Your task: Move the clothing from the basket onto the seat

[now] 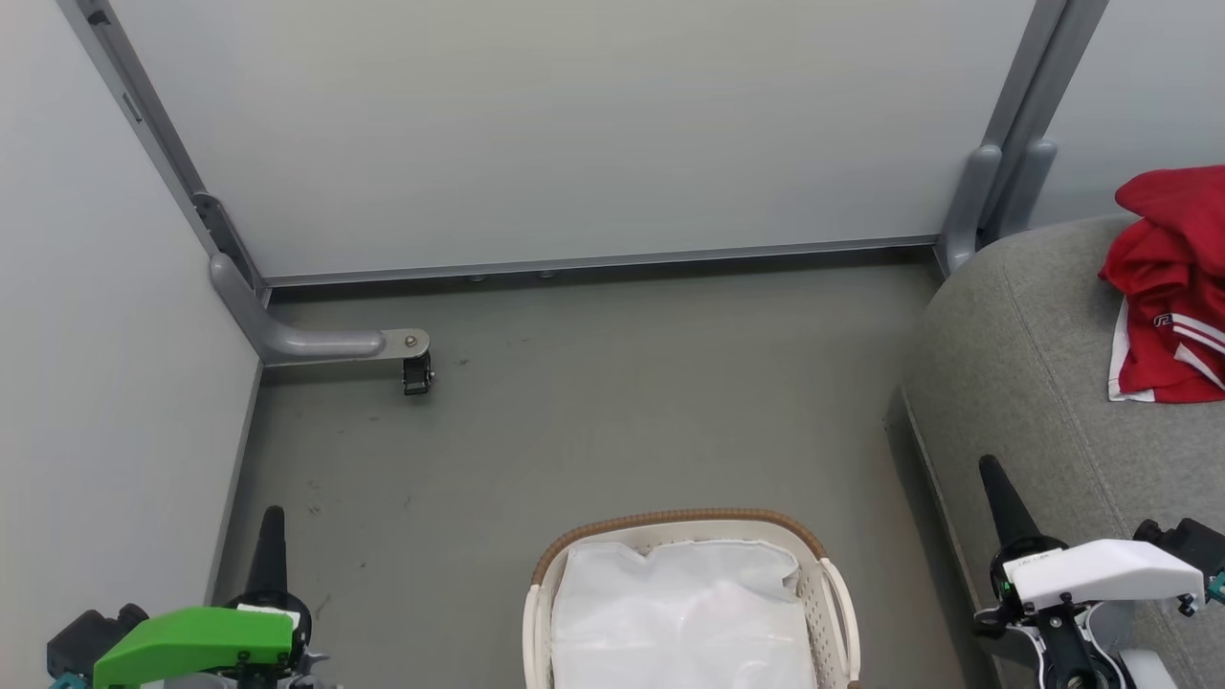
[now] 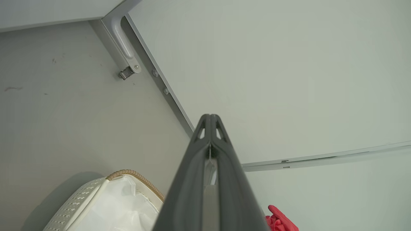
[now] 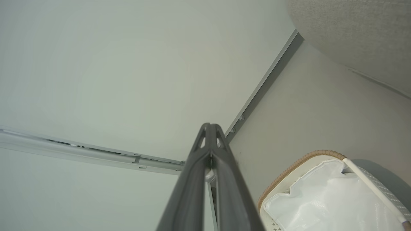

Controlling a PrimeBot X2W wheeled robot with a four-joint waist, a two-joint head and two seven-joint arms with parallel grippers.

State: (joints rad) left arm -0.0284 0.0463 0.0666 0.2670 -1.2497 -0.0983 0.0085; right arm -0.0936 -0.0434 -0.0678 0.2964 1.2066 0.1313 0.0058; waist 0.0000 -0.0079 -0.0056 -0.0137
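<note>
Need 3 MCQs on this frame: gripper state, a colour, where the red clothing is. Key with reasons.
1. The left gripper and right gripper are: A) both open B) both shut C) one open
2. The basket rim is: A) brown B) blue C) black
3. The red clothing lies: A) in the basket B) on the grey seat C) in the left gripper
Key: 1 B, fingers pressed together in both wrist views. 2 A, woven brown band. 3 B, heap rests on the seat; basket shows its white liner.
</note>
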